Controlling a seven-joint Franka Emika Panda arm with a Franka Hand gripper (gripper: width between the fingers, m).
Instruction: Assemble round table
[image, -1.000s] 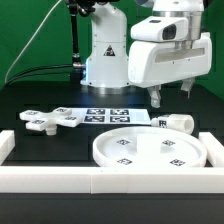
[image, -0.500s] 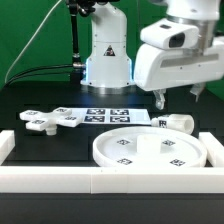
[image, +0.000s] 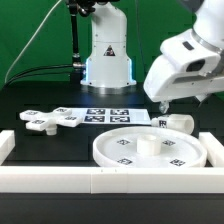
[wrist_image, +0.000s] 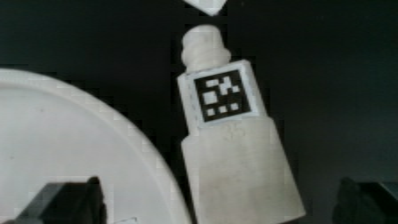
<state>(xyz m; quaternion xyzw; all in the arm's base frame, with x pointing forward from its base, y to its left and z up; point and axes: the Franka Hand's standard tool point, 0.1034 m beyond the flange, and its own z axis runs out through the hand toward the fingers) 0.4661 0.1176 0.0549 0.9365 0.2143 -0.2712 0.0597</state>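
Risk, exterior view: the tilted claw (image: 162, 106) hangs above the short leg (image: 180, 121), lying just beside the round disc (image: 101, 150); a skewed descent might roll it away. The cross base (image: 45, 119) and marker board (image: 105, 114) lie beyond the disc, no obstacle. Wrist view: fingers (wrist_image: 63, 198) spread wide (released, empty) astride the leg; the disc's rim crowds one finger's path.

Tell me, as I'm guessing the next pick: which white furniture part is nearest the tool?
The short cylinder leg, beside the tool; round disc and cross-shaped base lie farther off.
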